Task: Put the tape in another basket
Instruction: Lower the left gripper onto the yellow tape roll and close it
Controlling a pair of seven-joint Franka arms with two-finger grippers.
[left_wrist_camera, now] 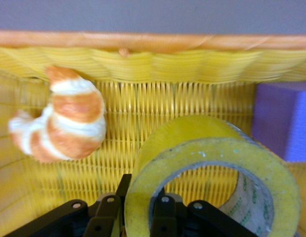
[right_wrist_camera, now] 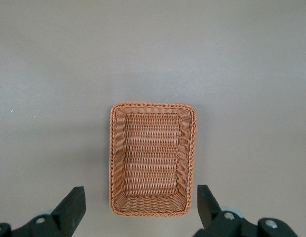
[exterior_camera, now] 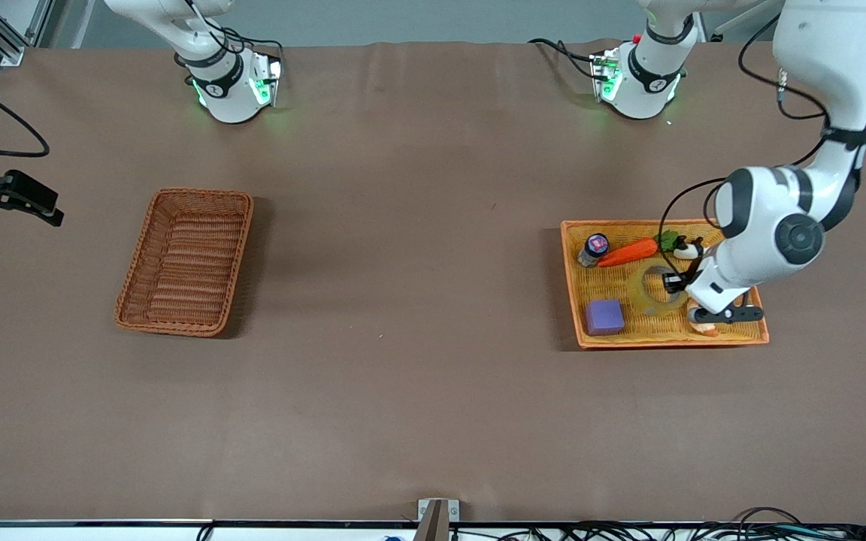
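My left gripper (left_wrist_camera: 138,219) is over the yellow basket (exterior_camera: 573,279) with its fingers (left_wrist_camera: 163,217) clamped across the wall of the tape (left_wrist_camera: 212,177), one inside the grey core and one outside. The roll hangs about level in the left wrist view, so I judge it is gripped and already well clear of the basket floor.

Just beside the roll lie a croissant (left_wrist_camera: 61,121) and a purple block (exterior_camera: 603,316); a carrot (exterior_camera: 627,252) and a small jar (exterior_camera: 594,249) sit farther from the front camera in the same basket.

My worry is the hold: it takes only a narrow part of the wall near its rim, so the roll could swing or slip out on the long carry. A sticky edge or a low lift could also drag the croissant or catch the basket rim.

The brown basket (exterior_camera: 185,260) stands well apart, toward the right arm's end of the table. My right gripper (right_wrist_camera: 138,210) waits high over it, fingers spread wide, holding nothing. It could get in the way when the left arm arrives.
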